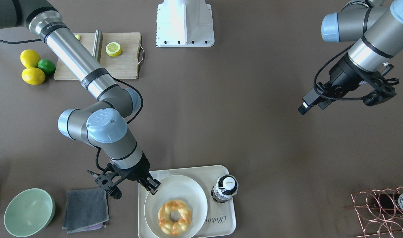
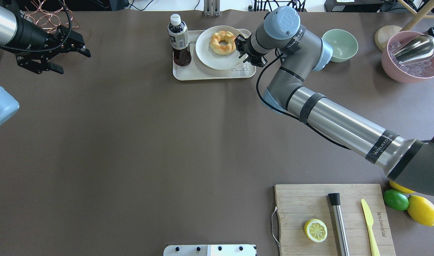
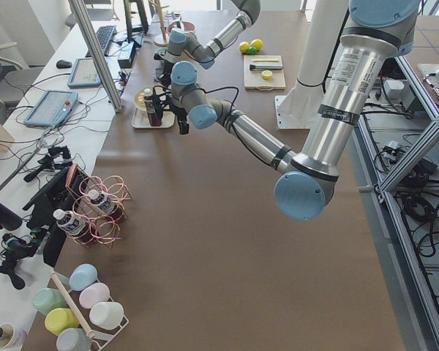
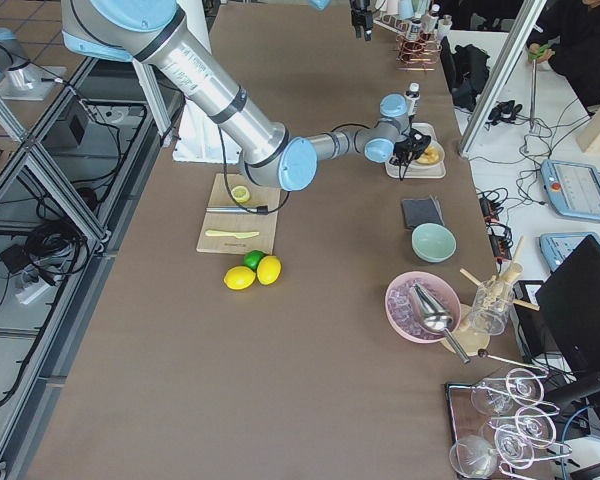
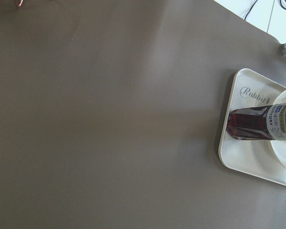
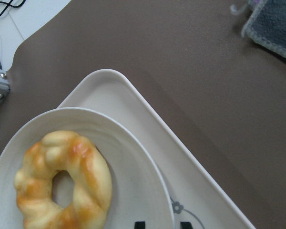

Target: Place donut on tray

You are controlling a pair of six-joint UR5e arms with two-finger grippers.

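The donut [image 1: 174, 217], golden with orange-brown patches, lies on a round white plate [image 1: 181, 188] on the cream tray [image 1: 221, 224]; it also shows in the overhead view [image 2: 222, 42] and the right wrist view [image 6: 62, 183]. My right gripper [image 1: 152, 185] hovers over the tray corner at the plate's rim, beside the donut. It is slightly open and empty, its tips apart in the right wrist view [image 6: 162, 225]. My left gripper [image 2: 74, 62] is open and empty, far off above bare table. The tray's "Rabbit" corner [image 5: 243, 157] shows in the left wrist view.
A dark drink bottle [image 1: 224, 188] stands on the tray beside the plate. A grey cloth [image 1: 86, 210] and a green bowl [image 1: 29, 211] lie by the right arm. A copper bottle rack [image 1: 383, 211] stands near the left gripper. A cutting board [image 2: 331, 220] with a lemon half lies near the robot.
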